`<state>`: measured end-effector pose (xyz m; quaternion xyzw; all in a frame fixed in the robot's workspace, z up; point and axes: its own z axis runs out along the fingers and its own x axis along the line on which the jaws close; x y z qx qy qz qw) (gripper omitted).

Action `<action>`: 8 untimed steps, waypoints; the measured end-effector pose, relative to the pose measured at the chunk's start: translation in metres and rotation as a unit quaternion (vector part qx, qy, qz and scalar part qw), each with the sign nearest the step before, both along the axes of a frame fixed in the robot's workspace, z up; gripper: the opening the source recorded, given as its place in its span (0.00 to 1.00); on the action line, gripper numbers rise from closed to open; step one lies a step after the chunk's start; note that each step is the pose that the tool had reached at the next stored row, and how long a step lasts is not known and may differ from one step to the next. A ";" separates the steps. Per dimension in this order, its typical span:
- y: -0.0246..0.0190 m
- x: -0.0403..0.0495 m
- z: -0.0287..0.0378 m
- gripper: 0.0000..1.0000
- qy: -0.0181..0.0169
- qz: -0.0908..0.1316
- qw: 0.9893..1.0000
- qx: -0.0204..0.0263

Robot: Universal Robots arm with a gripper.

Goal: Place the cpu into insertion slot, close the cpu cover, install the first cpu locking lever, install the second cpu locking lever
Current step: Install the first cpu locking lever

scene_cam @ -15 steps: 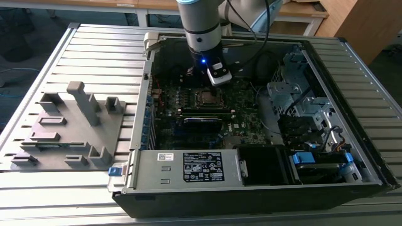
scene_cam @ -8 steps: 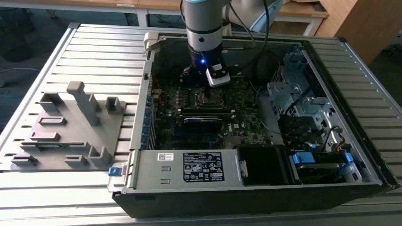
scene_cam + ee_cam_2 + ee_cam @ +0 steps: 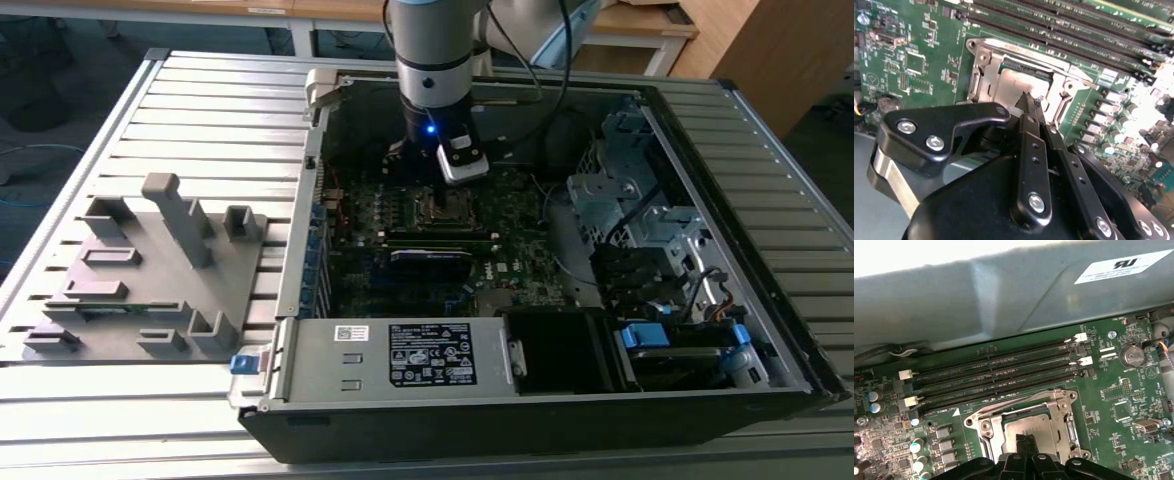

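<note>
Above the insertion slot (image 3: 1019,82), the gripper (image 3: 1030,102) hovers.
Its jaws are clenched together, grasping nothing; the cpu (image 3: 1026,429) lies seated below.

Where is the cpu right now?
The cpu sits in the slot on the motherboard, beside the long memory slots in both wrist views, with the shut claw right over it.

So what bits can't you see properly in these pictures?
- The chip: in both wrist views the shut tool covers its near part.
- The metal cover frame: in the second wrist view the tool hides its lower side.
- The socket: in the exterior view it is too small to tell whether the levers are locked, and the arm blocks the area behind it.
</note>
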<state>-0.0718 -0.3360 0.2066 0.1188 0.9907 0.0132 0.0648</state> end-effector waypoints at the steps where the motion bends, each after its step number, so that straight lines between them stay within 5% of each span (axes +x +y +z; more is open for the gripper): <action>1: 0.0000 0.0000 0.0021 0.10 0.000 0.000 1.000 0.000; 5: 0.0000 0.0000 0.0114 0.10 0.000 0.000 1.000 0.000; 8: 0.0000 0.0000 0.0118 0.10 0.000 0.000 1.000 0.000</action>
